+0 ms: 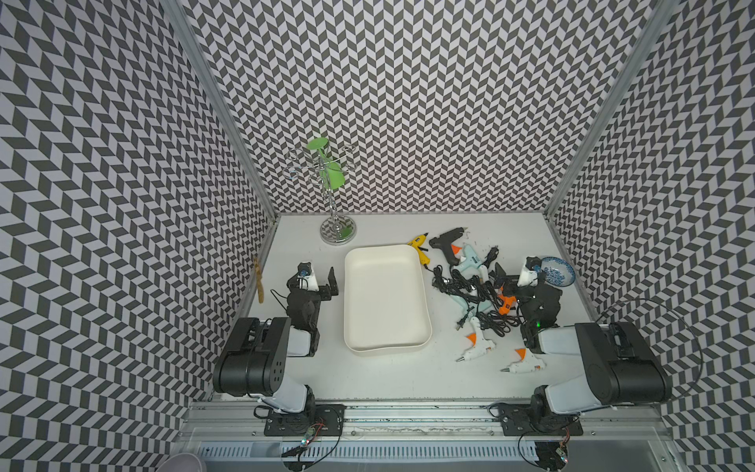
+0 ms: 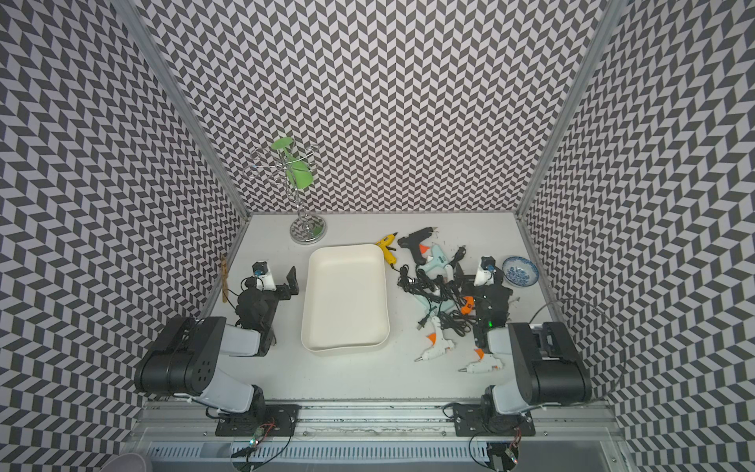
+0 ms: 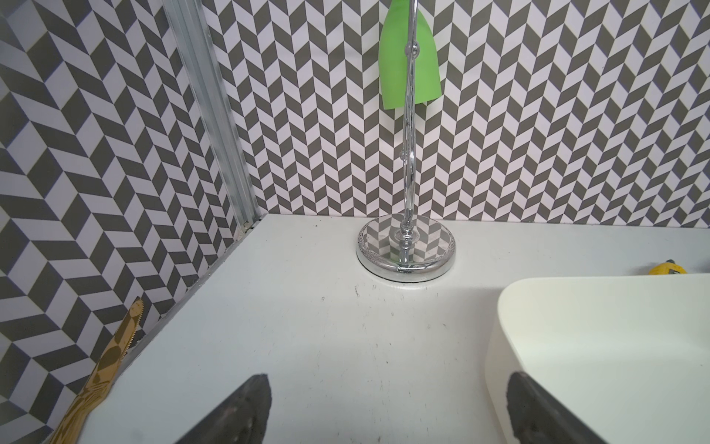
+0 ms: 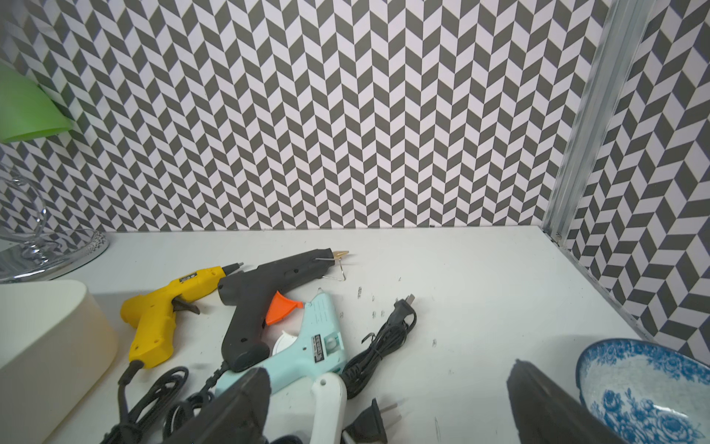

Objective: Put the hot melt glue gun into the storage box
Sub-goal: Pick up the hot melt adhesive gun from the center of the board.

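Right wrist view first: how many glue guns lie close by?

Three: one yellow glue gun (image 4: 153, 326), one black glue gun (image 4: 265, 286) and one pale blue glue gun (image 4: 319, 334), side by side on the bench (image 4: 480, 288) among black cords (image 4: 378, 346).

And in both top views?

Five clear ones: those three, a white glue gun (image 1: 480, 349) and a second white glue gun (image 1: 525, 363). An orange piece (image 1: 506, 304) lies partly under the right arm; I cannot name it.

Where is the box?

There is one storage box (image 1: 386, 298), mid-bench. Every gun lies outside it, on the right arm's side, with the yellow one just beside its far corner.

The tools?

Two. The left tool (image 3: 387, 378) is beside the box, and the right tool (image 4: 387, 369) is over the cords near one blue-patterned bowl (image 4: 645, 384). Both have their jaws wide apart, gripping nothing.
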Robot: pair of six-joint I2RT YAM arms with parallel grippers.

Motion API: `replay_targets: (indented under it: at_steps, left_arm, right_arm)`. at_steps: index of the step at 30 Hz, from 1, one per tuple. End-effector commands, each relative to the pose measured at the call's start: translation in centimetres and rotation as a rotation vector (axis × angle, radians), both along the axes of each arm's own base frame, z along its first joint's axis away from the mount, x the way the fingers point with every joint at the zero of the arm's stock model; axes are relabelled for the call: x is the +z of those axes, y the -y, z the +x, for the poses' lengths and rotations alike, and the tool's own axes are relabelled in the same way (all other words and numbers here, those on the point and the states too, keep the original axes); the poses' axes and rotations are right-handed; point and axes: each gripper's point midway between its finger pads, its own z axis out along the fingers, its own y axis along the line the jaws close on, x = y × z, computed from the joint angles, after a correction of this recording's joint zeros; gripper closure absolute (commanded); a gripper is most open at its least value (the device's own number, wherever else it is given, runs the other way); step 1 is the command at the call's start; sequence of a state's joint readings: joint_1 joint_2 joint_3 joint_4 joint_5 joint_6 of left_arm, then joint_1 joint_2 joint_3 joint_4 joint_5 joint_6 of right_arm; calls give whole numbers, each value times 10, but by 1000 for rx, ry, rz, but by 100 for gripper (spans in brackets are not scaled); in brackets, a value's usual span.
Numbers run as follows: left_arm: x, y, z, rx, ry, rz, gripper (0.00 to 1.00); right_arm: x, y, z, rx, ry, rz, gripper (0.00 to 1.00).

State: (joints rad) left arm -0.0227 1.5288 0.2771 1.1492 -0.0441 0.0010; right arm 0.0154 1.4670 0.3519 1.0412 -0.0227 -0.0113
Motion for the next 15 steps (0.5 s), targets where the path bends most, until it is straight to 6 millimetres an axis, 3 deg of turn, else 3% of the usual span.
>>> replay_targets:
  at_steps: [1, 4, 7, 10, 15]
  left_arm:
    - [26, 11, 10, -22, -2, 48, 0]
    - [52, 16, 17, -6, -13, 20, 0]
    - [67, 34, 26, -33, -119, -55, 1]
    - [79, 62, 31, -99, -238, -95, 1]
    - [76, 92, 25, -185, -444, -175, 7]
  right_arm:
    - [8, 1, 18, -29, -111, 56, 1]
    - [11, -2, 35, -33, -233, 132, 0]
    - [14, -19, 54, 24, -348, 155, 5]
    - [19, -49, 70, 98, -431, 141, 9]
    - [16, -125, 95, 246, -552, -10, 10]
